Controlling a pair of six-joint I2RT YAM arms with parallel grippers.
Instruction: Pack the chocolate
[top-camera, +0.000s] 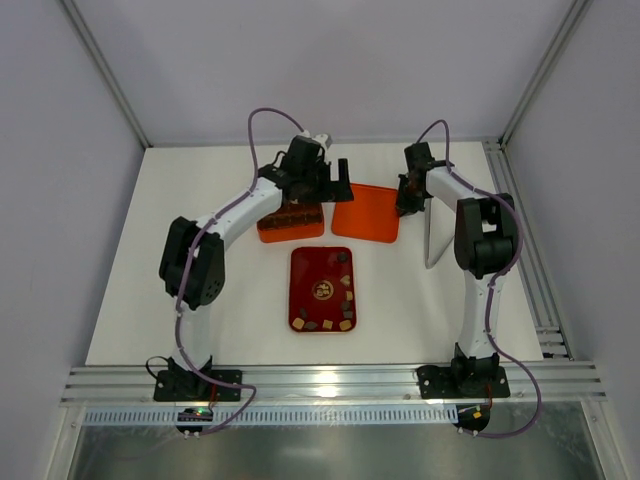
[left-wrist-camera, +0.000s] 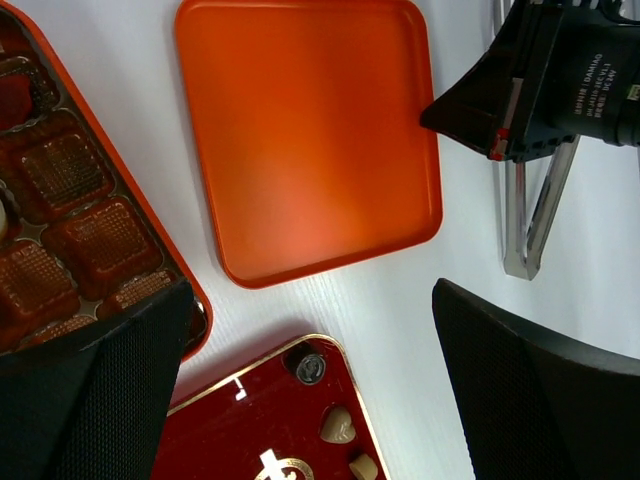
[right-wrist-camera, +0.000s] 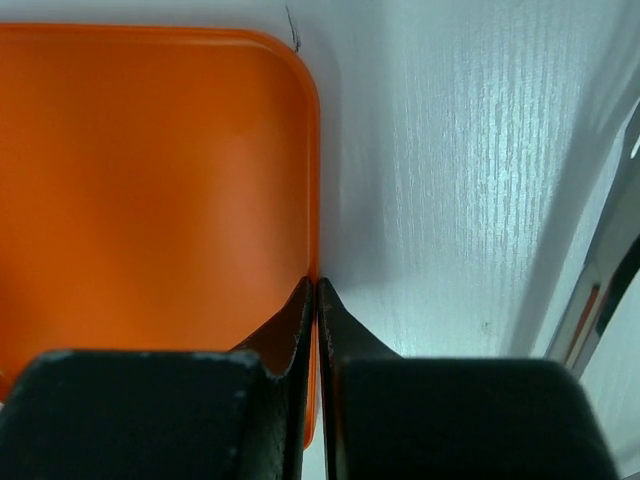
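Note:
Several small chocolate pieces (top-camera: 331, 305), dark and tan, lie on the dark red tray (top-camera: 305, 262). In the left wrist view a tan heart piece (left-wrist-camera: 338, 425) and a dark round piece (left-wrist-camera: 309, 367) show on that tray (left-wrist-camera: 240, 430). The orange box with grid compartments (top-camera: 290, 222) sits behind the tray; it also shows in the left wrist view (left-wrist-camera: 80, 210). My left gripper (top-camera: 325, 182) hovers open and empty, its jaws wide apart (left-wrist-camera: 310, 295) over the flat orange lid. My right gripper (top-camera: 407, 203) is shut on the right rim of the flat orange lid (right-wrist-camera: 150, 180).
The orange lid (top-camera: 365, 212) lies right of the grid box; it also shows in the left wrist view (left-wrist-camera: 310, 140). A thin metal tool (top-camera: 436, 235) lies on the table beside the right arm, and shows in the left wrist view (left-wrist-camera: 528, 225). Rails (top-camera: 520, 240) run along the right edge.

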